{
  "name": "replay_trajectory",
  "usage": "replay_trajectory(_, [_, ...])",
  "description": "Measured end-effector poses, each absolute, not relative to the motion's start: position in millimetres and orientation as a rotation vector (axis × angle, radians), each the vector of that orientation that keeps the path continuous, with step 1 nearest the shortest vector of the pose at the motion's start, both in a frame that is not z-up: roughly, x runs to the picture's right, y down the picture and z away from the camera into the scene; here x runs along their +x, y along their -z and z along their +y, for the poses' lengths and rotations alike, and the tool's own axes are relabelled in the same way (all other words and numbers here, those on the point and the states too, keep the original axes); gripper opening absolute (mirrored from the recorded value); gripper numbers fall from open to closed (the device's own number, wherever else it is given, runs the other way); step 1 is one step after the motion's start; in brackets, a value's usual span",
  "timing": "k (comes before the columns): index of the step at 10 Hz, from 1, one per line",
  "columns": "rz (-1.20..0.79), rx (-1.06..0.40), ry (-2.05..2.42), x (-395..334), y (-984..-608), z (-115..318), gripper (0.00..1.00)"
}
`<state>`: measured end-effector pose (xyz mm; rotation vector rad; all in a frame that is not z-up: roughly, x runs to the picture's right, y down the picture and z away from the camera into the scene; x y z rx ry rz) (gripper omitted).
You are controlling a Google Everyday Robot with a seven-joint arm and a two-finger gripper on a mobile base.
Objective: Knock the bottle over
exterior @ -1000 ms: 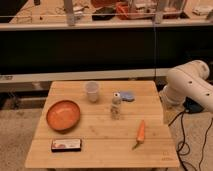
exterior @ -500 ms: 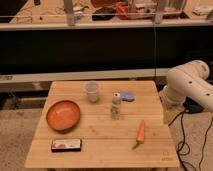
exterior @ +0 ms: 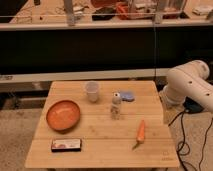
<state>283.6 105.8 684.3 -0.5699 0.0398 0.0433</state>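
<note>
Your arm (exterior: 192,85) is folded up off the right edge of the table (exterior: 100,131). The gripper (exterior: 168,114) hangs beside that edge, released and holding nothing. The bottle (exterior: 116,106) stands upright near the table's middle, well apart from the gripper. A blue object (exterior: 126,95) lies just behind it, with a cup (exterior: 92,91) back-left and a bowl (exterior: 63,115) left. A carrot (exterior: 141,132) lies front-right of the bottle, and a packet (exterior: 66,145) sits front-left.

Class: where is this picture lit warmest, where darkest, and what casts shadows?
Camera view: warm light on the table; dark band behind it; the bottle and carrot cast faint shadows; the gripper hangs dim off the table's right edge.
</note>
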Motion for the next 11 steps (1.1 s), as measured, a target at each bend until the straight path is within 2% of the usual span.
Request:
replay_trajectory(5, [0.040,-0.566,-0.041,283.1,-685.1,105.9,0.80])
replay_trajectory(11, [0.026,-0.515,0.013,248.3,-704.9,96.1,0.80])
